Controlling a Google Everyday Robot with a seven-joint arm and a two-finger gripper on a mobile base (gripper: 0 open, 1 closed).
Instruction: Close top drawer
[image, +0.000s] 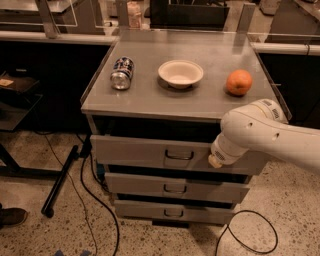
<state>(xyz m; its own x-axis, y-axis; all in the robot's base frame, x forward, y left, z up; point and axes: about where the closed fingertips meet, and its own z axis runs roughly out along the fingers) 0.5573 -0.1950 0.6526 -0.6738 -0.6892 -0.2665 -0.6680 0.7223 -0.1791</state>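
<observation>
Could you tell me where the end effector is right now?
In the camera view, the end effector sits at the right of the top drawer front, just right of its handle, below the orange.

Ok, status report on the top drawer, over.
Gripper pressed on front of top drawer, right of handle. Drawer nearly in. Nothing seen blocking.

Dim warm light fr above; gripper (215, 160) lit, at top drawer (145, 151).
</observation>
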